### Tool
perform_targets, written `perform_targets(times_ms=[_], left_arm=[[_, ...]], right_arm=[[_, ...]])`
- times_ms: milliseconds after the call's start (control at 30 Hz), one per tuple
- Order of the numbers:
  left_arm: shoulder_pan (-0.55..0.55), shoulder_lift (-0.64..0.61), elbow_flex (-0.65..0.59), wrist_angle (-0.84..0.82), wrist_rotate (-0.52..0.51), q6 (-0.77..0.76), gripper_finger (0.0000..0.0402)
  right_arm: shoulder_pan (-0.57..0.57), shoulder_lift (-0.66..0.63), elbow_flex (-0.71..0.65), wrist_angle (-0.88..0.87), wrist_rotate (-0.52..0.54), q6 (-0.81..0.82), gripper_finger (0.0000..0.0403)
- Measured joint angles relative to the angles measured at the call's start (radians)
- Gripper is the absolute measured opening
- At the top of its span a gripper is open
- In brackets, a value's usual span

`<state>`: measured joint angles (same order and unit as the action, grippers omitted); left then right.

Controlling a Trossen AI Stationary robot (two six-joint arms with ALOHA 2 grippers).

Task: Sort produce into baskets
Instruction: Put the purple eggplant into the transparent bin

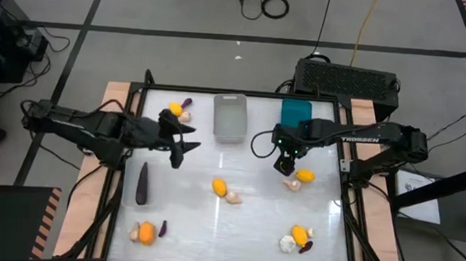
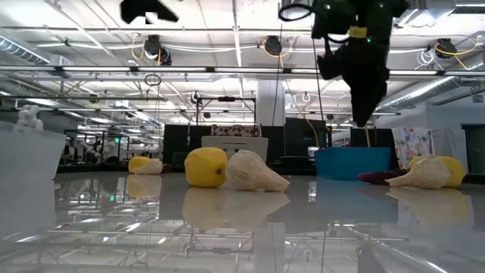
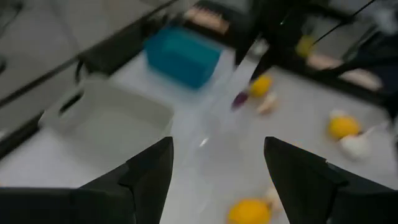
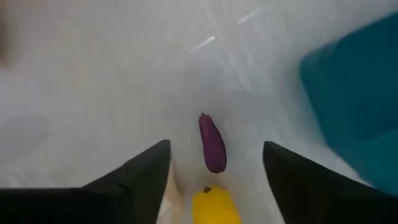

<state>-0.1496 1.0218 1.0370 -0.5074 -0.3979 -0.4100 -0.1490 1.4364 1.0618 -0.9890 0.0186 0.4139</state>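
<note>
Produce (image 1: 220, 186), two visible baskets: grey (image 1: 229, 117), teal (image 1: 295, 113)

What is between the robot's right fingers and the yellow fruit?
A small purple eggplant lies on the table, just before the yellow fruit, seen between the fingers in the right wrist view.

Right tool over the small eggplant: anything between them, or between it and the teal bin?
Nothing visible. The right tool hangs open above the small eggplant, which shows between its fingers. The yellow fruit lies just beside the eggplant, away from the teal bin.
</note>
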Motion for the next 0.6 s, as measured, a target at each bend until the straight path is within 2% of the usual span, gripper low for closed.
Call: perform_targets(times_ms=[200,467,600], left_arm=[[0.074,0.009,0.000,0.192,0.184,0.102,0.0257],[0.148,0.049,-0.001,0.243,0.219,0.109,0.0257],[0.182,0.071,-0.001,0.246,0.273,0.101,0.0257]], right_arm=[[0.000,0.000,-0.092,0.071,-0.001,0.043,0.0307],[0.003,0.000,-0.224,0.214,-0.001,0.064,0.0318],[0.003,0.000,-0.265,0.246,0.009,0.076,0.0318]])
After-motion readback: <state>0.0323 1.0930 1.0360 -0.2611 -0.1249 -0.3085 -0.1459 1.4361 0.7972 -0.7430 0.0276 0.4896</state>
